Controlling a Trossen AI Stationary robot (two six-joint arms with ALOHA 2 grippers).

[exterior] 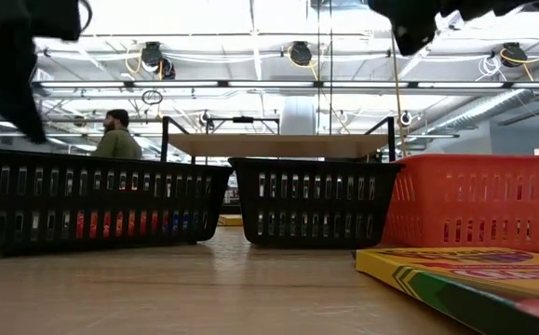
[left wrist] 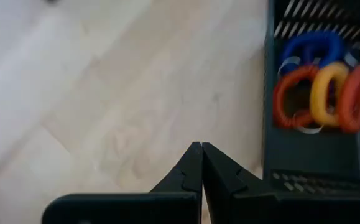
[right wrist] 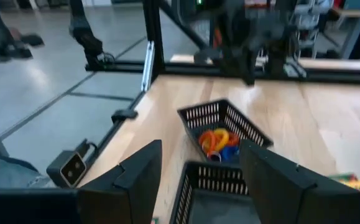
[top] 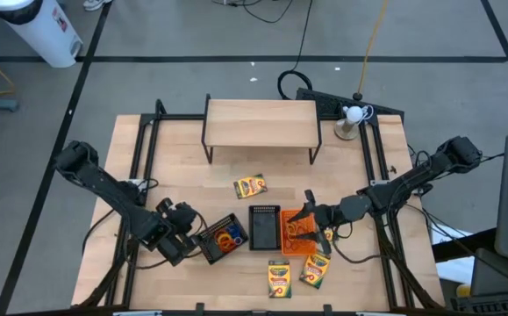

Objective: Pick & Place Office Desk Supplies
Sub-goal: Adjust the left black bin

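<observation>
A black mesh tray holds coiled rubber bands in blue, orange, yellow and red. A second black tray and an orange tray stand side by side to its right. Four crayon boxes lie flat on the table: one farther back, two near the front edge, one just right of the orange tray. My left gripper is shut and holds nothing. It points down at bare wood just left of the band tray. My right gripper hangs open over the orange tray and faces left across the trays.
A light wooden shelf on black legs stands at the table's far side, with a white ball on a stand to its right. Black frame rails run along both table sides. A person shows in the room behind.
</observation>
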